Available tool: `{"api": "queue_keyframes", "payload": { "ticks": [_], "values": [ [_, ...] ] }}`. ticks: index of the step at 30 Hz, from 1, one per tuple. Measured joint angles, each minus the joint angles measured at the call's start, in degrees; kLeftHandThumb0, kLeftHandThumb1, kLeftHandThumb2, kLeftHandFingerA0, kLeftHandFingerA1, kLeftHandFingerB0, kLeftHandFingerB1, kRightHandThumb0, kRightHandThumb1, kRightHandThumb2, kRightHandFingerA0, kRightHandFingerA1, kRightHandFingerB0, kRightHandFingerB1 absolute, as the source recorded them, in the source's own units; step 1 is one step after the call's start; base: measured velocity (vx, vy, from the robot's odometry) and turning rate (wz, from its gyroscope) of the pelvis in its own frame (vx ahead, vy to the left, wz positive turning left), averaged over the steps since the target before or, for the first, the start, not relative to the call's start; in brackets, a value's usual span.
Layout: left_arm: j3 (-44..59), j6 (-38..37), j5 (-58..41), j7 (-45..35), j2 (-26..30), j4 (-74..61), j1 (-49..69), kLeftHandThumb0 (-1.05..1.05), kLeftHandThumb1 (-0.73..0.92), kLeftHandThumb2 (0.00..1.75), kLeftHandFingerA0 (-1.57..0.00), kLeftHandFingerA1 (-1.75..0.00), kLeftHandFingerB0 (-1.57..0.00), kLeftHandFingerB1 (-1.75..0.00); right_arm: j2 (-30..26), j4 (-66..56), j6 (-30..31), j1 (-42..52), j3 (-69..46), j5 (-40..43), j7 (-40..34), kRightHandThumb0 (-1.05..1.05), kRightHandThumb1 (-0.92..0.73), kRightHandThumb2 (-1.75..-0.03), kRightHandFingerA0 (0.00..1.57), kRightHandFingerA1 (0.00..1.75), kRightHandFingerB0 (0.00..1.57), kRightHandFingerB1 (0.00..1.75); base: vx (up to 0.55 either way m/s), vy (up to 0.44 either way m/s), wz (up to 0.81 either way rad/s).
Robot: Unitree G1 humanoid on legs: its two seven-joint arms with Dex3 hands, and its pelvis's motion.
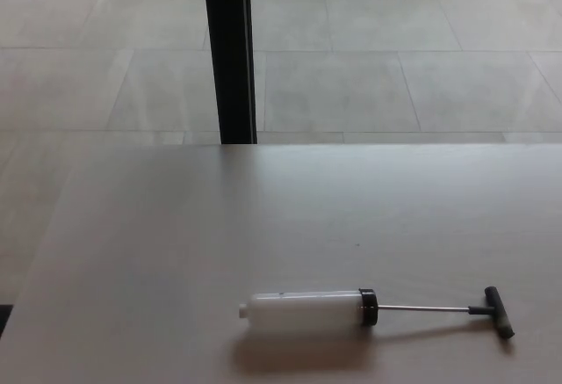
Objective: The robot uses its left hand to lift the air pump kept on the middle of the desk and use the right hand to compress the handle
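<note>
The air pump lies flat on the desk in the head view, near the front edge. Its white cylinder [303,309] points left, with a small nozzle at the left end and a black collar [368,307] at the right end. A thin metal rod [421,309] runs out to the right, fully extended, ending in a black T-handle [498,312]. Neither of my hands shows in the picture.
The pale desk top [263,217] fills the lower half, its far edge at mid-picture and its left edge slanting down toward the lower left. A black upright post [230,50] stands behind the far edge. Beyond it is a tiled floor [395,50].
</note>
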Motion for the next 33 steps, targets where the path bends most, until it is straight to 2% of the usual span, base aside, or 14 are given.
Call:
{"api": "queue_keyframes", "payload": {
  "ticks": [4,9,11,13,14,15,16,18,19,25,27,29,30,33],
  "values": [
    [5.00,-0.55,-2.32,-0.03,0.86,1.22,-1.14,-0.63,0.48,0.85,-0.25,-0.57,-0.33,-0.56,-0.41,0.89,-2.48,-1.06,-4.06,2.39,-0.01,-0.54,-0.57,-0.57,0.78,0.96,0.44,0.39,0.00,0.000,0.00],
    [12.40,-0.55,-5.93,-0.42,1.27,1.30,-3.27,-0.64,0.73,0.62,-0.14,-0.45,-0.15,-0.37,-0.64,1.17,-2.93,-2.57,-9.26,5.65,0.76,-0.68,-0.76,-0.63,0.37,0.64,0.21,0.32,0.00,0.000,0.00],
    [14.00,-0.61,-7.00,-1.00,1.92,1.05,-4.66,-0.65,0.76,0.62,-0.18,-0.39,-0.23,-0.34,-1.17,0.28,-2.63,-3.28,-11.25,7.09,1.31,-0.79,-0.67,-1.03,0.16,0.54,0.07,0.42,0.00,0.000,0.00],
    [15.09,-0.96,-7.90,-1.89,2.67,0.35,-6.12,-0.65,0.76,0.63,-0.21,-0.38,-0.27,-0.35,-2.25,-1.01,-2.13,-3.88,-12.63,8.37,1.88,-0.84,-0.90,-0.68,0.09,0.39,0.10,0.24,0.00,0.000,0.00],
    [15.58,-1.52,-8.57,-2.55,3.34,-0.47,-7.69,-0.69,0.79,0.64,-0.19,-0.38,-0.23,-0.33,-3.47,-2.31,-1.75,-4.48,-13.30,9.30,2.48,-0.94,-0.74,-1.13,0.03,0.50,0.06,0.37,0.00,0.000,0.00],
    [15.37,-2.11,-8.76,-2.86,3.94,-1.41,-9.21,-0.68,0.77,0.62,-0.13,-0.39,-0.19,-0.32,-4.50,-3.60,-1.48,-5.03,-13.53,9.86,2.95,-0.87,-0.92,-0.69,0.07,0.40,0.11,0.27,0.00,0.000,0.00],
    [15.04,-2.66,-8.83,-2.99,4.45,-2.46,-10.59,-0.72,0.59,0.92,-0.04,-0.44,-0.08,-0.41,-5.38,-5.08,-1.23,-5.64,-13.60,10.30,3.24,-0.86,-0.71,-1.11,0.01,0.49,0.12,0.30,0.00,0.000,0.00],
    [14.13,-3.74,-8.97,-3.15,5.48,-6.58,-14.51,-0.37,0.46,1.04,-0.02,-0.53,0.00,-0.49,-7.46,-9.05,-0.44,-7.49,-13.60,11.11,3.77,-0.90,-0.77,-1.16,0.00,0.34,0.11,0.16,0.00,0.000,0.00],
    [13.67,-4.04,-8.98,-3.15,5.84,-8.83,-16.02,-0.71,0.71,0.61,-0.18,-0.46,-0.25,-0.34,-8.07,-10.79,-0.22,-8.28,-13.57,11.36,3.96,-0.88,-0.74,-1.14,0.03,0.47,0.10,0.19,0.00,0.000,0.00],
    [11.20,-4.30,-8.78,-2.86,5.73,-21.96,-20.08,-0.76,0.51,0.89,-0.34,-0.52,-0.30,-0.47,-8.12,-20.31,1.08,-9.83,-13.06,11.84,3.98,-0.82,-0.92,-0.71,0.13,0.45,0.17,0.31,0.00,0.000,0.00],
    [10.19,-4.29,-8.65,-2.79,5.43,-25.86,-21.01,-0.72,0.67,0.61,-0.39,-0.42,-0.35,-0.35,-8.09,-22.18,1.16,-10.68,-12.52,11.83,3.99,-0.88,-0.92,-0.71,0.13,0.48,0.16,0.32,0.00,0.000,0.00],
    [9.14,-4.27,-8.49,-2.73,4.99,-29.40,-21.84,-0.71,0.67,0.61,-0.38,-0.42,-0.36,-0.35,-8.04,-24.04,1.23,-11.37,-11.92,11.81,4.01,-0.37,-0.43,-1.08,0.02,0.52,0.00,0.49,0.00,0.000,0.00],
    [8.44,-4.26,-8.39,-2.68,4.61,-31.73,-22.29,-0.79,0.58,0.67,-0.40,-0.45,-0.35,-0.38,-8.02,-25.25,1.27,-11.71,-11.57,11.80,4.03,-0.89,-0.92,-0.71,0.14,0.44,0.15,0.29,0.00,0.000,0.00],
    [6.37,-4.16,-8.03,-2.52,3.56,-37.48,-23.14,-0.80,0.63,0.63,-0.38,-0.43,-0.34,-0.36,-7.95,-28.13,1.35,-12.56,-10.28,11.71,4.09,-0.93,-0.92,-0.69,0.17,0.40,0.17,0.28,0.00,0.000,0.00]
  ]
}}
